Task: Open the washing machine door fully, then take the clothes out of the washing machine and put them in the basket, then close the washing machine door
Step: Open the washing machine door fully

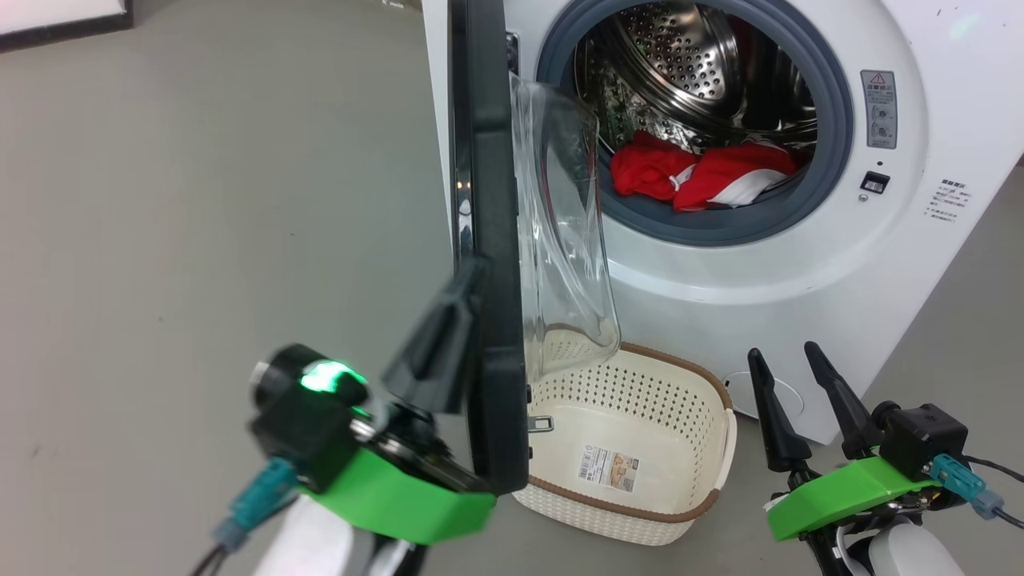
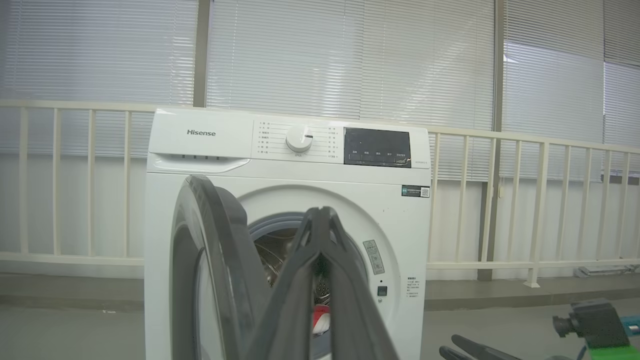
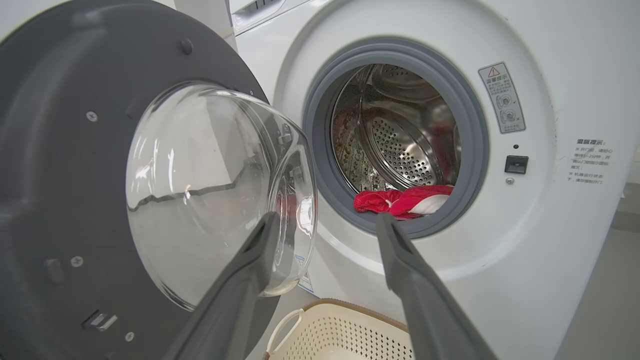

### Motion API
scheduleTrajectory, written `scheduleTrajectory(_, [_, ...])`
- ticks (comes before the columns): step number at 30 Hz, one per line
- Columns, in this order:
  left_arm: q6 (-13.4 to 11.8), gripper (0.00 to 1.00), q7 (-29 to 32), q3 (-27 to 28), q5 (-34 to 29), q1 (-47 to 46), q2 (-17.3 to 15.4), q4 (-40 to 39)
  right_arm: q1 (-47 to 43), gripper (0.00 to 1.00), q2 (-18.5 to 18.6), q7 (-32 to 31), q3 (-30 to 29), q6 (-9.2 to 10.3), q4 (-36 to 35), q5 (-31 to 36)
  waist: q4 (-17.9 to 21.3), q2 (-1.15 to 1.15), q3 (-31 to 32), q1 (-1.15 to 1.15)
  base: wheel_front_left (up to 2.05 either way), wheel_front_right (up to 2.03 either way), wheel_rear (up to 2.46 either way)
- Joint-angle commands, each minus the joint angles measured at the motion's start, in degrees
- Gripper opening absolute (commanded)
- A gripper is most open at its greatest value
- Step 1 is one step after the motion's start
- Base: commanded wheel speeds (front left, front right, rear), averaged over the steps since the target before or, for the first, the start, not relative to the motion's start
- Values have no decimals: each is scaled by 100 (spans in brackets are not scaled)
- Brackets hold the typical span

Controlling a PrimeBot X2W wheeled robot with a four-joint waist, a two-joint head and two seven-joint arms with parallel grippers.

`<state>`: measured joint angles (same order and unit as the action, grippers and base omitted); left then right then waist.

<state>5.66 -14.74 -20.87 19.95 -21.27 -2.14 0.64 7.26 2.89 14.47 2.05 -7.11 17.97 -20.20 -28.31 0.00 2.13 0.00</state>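
We see the washing machine door (image 1: 488,160) standing out from the washing machine (image 1: 800,264), edge-on to the head camera. Its black rim runs from 12 o'clock down to 6 o'clock, just left of centre in the head view. The clear glass bowl bulges toward 3 o'clock, over the basket (image 1: 640,400).

The left gripper (image 1: 470,276) reaches up from 7 o'clock. Its 2 dark fingers are pressed together, tips meeting, with nothing between them. They lie close against the outer side of the door's rim; we cannot tell whether they touch it. From the left wrist, the closed tips (image 2: 320,214) sit in front of the round opening, with the door (image 2: 220,250) at their 9 o'clock. The machine's white dial (image 2: 299,139) is at 12 o'clock.

The right gripper (image 1: 784,352) waits at 4 o'clock in the head view, well apart from the door. Its 2 fingers are spread wide and hold nothing. From the right wrist, the spread fingers (image 3: 327,220) frame the lower edge of the opening.

The clothes (image 1: 704,176) lie inside the drum, at 6 o'clock of the opening. They are a red heap with white trim, resting on the grey rubber ring. The right wrist view shows them (image 3: 400,200) just above that gripper's fingertips.

The basket stands on the grey floor (image 1: 200,200), close against the front of the machine, at 6 o'clock beneath the opening. A paper label shows on its inside bottom. From the right wrist, its brown rim (image 3: 350,306) shows at 6 o'clock.
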Motion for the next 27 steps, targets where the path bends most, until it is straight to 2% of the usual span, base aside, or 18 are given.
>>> scheduleTrajectory(1, [52,0,-12,-58,109,-203,-74,-48,87,100,-2,52,90,-37,-140,-35,10,0,13,0,0,0,0])
scheduleTrajectory(10, [113,0,350,-862,559,-217,-74,892,21,100,-2,52,46,-37,-152,-58,28,0,30,0,0,0,0])
scheduleTrajectory(19, [100,0,428,-1049,843,-405,-74,1770,-28,100,-2,52,-6,-37,-152,-83,39,0,2,0,0,0,0])
scheduleTrajectory(27, [-99,0,279,-941,976,-609,-74,2353,-23,100,-2,52,-54,-37,-110,-137,78,0,-31,0,0,0,0])
